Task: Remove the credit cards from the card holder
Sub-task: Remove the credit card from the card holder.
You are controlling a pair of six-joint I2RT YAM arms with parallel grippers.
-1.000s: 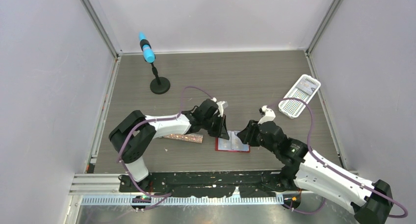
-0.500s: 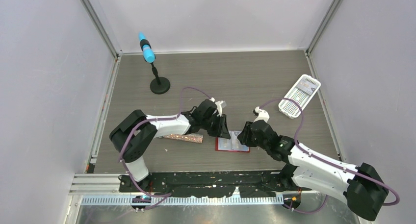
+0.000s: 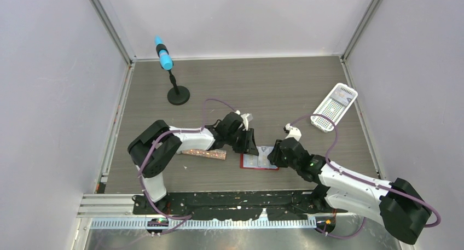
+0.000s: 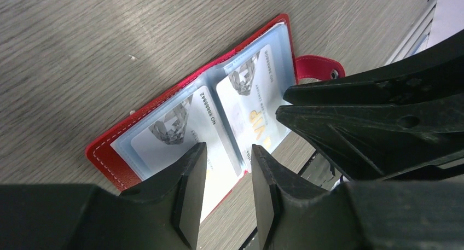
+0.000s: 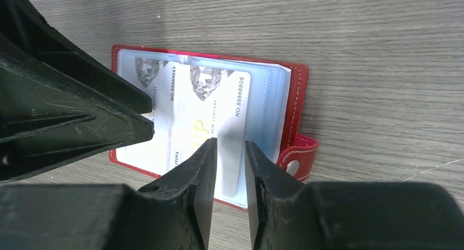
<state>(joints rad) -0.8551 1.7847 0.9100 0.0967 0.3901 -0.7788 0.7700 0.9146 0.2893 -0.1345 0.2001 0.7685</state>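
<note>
"VIP", "NEW CENTURY", "NO:8888808" on credit cards (image 5: 219,113)

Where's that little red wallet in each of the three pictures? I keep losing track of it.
Top external: card holder just below centre, lying open.
Left wrist: centre, open, slanting from lower left to upper right.
Right wrist: centre, open.
Shared landmark: its red snap tab, upper right in left wrist, lower right in right wrist; too small from above.

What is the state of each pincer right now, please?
Left pincer: narrowly open, holding nothing.
Right pincer: narrowly open, holding nothing.
</note>
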